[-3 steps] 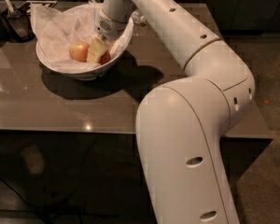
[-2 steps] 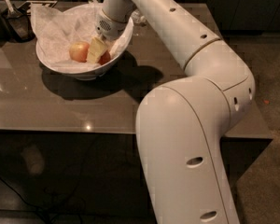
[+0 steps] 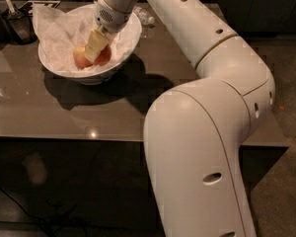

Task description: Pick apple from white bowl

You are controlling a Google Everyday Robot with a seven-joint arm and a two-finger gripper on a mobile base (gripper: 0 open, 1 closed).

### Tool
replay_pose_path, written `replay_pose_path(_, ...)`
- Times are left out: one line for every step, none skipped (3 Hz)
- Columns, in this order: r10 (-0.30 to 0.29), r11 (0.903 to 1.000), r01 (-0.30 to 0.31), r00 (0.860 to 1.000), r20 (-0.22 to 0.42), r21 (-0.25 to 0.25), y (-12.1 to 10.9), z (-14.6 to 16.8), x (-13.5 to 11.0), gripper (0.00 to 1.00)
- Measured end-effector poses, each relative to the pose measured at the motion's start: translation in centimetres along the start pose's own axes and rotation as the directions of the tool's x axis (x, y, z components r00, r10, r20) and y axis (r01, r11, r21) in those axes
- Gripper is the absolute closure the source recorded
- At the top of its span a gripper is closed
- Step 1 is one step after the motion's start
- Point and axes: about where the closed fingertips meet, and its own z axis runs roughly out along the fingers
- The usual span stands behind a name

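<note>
The white bowl, lined with crumpled white paper, stands on the dark table at the upper left. Two apples lie in it side by side. The red-orange apple is on the right and the paler yellow-peach apple is on the left. My gripper reaches down into the bowl from above. Its tip sits between the two apples, touching or just in front of the red-orange one and hiding part of it.
The glossy brown table runs to a front edge near the middle of the view. A dark container with a utensil stands at the far left. A small clear object lies behind the bowl. My white arm fills the right side.
The gripper has risen a little. The gripper is still in the bowl at the apples, and the bowl and the paler apple have not moved, but the red-orange apple has shifted up and left with the gripper.
</note>
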Motion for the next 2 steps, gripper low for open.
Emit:
replay_pose_path(-0.021,0.9998,0.021,1.0,0.007,-0.002,0.8,-1.2,-1.0,1.0)
replay_pose_path(-0.053,0.9986,0.053,0.998,0.015,-0.004,2.0,-3.1,-2.5,1.0)
